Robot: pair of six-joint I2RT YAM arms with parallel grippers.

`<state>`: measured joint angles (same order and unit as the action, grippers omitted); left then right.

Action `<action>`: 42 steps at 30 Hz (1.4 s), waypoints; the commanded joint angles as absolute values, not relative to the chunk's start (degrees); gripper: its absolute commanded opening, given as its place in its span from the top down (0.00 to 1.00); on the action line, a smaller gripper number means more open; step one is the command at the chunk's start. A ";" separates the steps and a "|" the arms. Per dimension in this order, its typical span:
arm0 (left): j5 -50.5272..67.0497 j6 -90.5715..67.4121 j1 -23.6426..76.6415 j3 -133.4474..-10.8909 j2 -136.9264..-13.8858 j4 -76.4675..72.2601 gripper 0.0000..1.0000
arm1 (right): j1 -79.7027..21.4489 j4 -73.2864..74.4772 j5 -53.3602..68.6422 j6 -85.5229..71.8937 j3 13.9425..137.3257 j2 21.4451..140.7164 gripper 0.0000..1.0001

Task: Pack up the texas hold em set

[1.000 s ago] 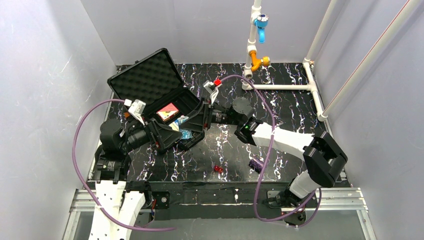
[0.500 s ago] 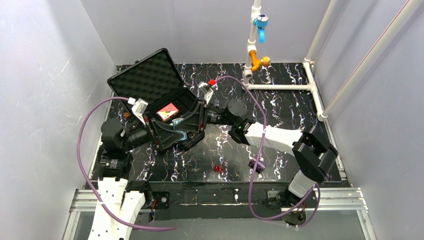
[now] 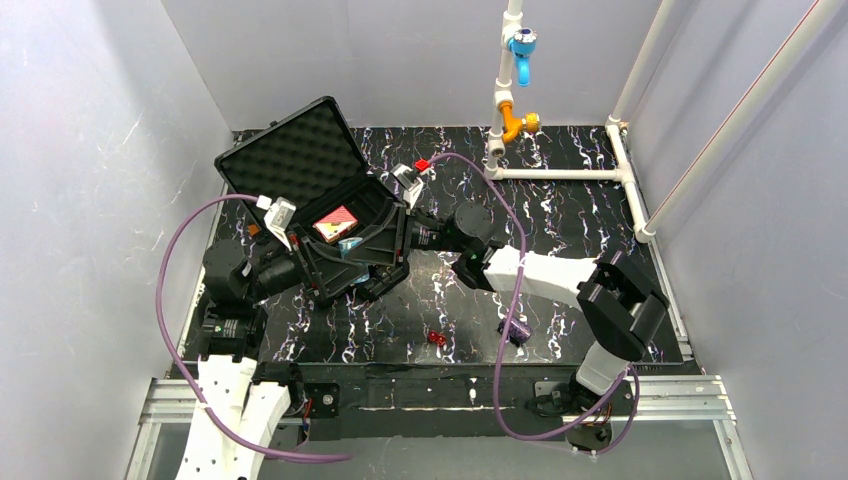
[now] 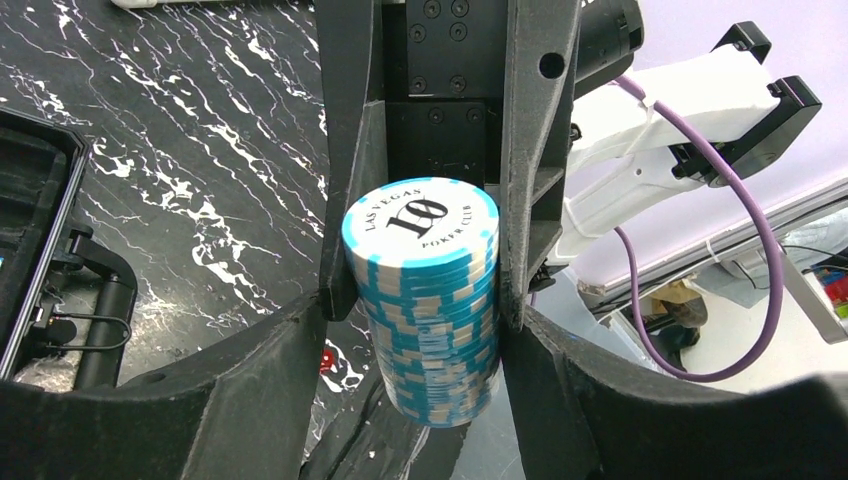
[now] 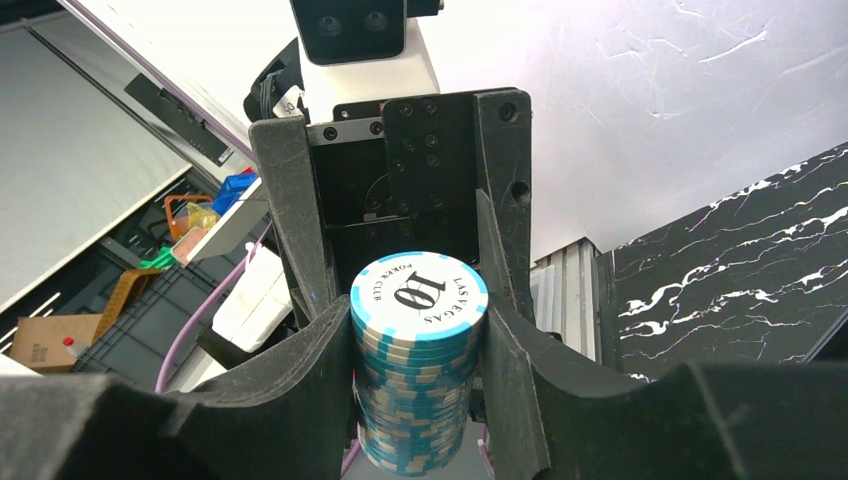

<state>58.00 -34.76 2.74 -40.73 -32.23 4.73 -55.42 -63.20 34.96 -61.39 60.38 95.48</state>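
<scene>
A blue-and-white chip stack [image 4: 425, 320] marked "10" sits between both grippers, over the table by the front right corner of the open black case [image 3: 300, 165]. My left gripper [image 4: 420, 310] is closing on it. My right gripper [image 5: 420, 320] faces the left one, and its fingers press the same stack [image 5: 418, 390] from both sides. In the top view the two grippers [image 3: 390, 245] mesh and partly hide the stack. A red card box [image 3: 336, 224] and a blue one [image 3: 350, 243] lie in the case. A red die [image 3: 436, 338] and a purple chip stack [image 3: 512, 330] lie on the table.
The case lid with egg-crate foam [image 3: 290, 150] stands open towards the back left. A white pipe frame [image 3: 560, 173] with blue and orange fittings stands at the back right. Purple cables loop from both arms. The red die also shows in the left wrist view [image 4: 325, 360].
My right gripper has moved slightly left and still has its fingers around the blue stack. The left gripper has shifted slightly with the stack.
</scene>
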 commanded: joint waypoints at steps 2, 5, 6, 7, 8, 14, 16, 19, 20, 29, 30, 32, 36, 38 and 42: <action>57.16 -36.27 2.83 -39.66 -31.68 1.56 0.42 | -56.29 -70.93 33.36 -62.75 63.22 94.63 0.99; 56.39 -36.89 2.87 -39.22 -31.93 1.07 0.47 | -56.46 -71.02 32.76 -62.20 62.68 94.36 0.99; 56.15 -37.11 2.82 -39.11 -32.17 1.05 0.50 | -56.59 -71.02 32.59 -61.84 62.43 94.25 0.99; 56.08 -37.21 2.81 -39.10 -32.43 1.05 0.53 | -56.60 -71.02 32.37 -61.65 62.11 94.16 0.99; 55.95 -37.32 2.88 -38.97 -32.68 1.05 0.57 | -56.68 -71.08 32.08 -61.47 61.83 94.01 0.99; 55.48 -37.57 2.81 -38.24 -32.64 1.05 0.82 | -56.78 -71.37 31.29 -61.09 61.00 93.52 0.99; 55.50 -37.69 2.82 -37.89 -32.12 1.05 0.90 | -56.78 -71.37 31.29 -61.17 61.00 93.60 0.99; 55.34 -37.79 2.89 -37.53 -31.20 1.37 1.00 | -56.78 -71.37 31.29 -61.24 60.83 93.60 0.81; 55.22 -37.79 2.82 -37.41 -30.94 1.48 1.00 | -56.78 -71.37 31.37 -61.19 60.83 93.56 0.74; 54.42 -37.33 2.84 -37.00 -29.38 2.92 1.00 | -56.78 -70.98 31.29 -60.82 60.57 93.47 0.29; 54.41 -37.15 2.84 -37.13 -29.29 3.24 1.00 | -56.78 -70.82 31.21 -60.62 60.57 93.49 0.23; 54.24 -36.85 2.86 -37.33 -29.09 3.85 1.00 | -56.78 -70.40 31.04 -60.29 60.58 93.36 0.13; 53.93 -36.48 2.85 -37.61 -28.59 4.73 1.00 | -56.78 -68.86 30.87 -59.04 60.52 92.98 0.02; 53.81 -36.33 2.82 -37.68 -28.41 5.11 1.00 | -56.78 -67.43 30.49 -57.86 60.32 92.45 0.02; 53.49 -35.38 2.89 -37.66 -28.31 6.21 1.00 | -56.78 -60.10 28.48 -52.95 60.25 90.35 0.02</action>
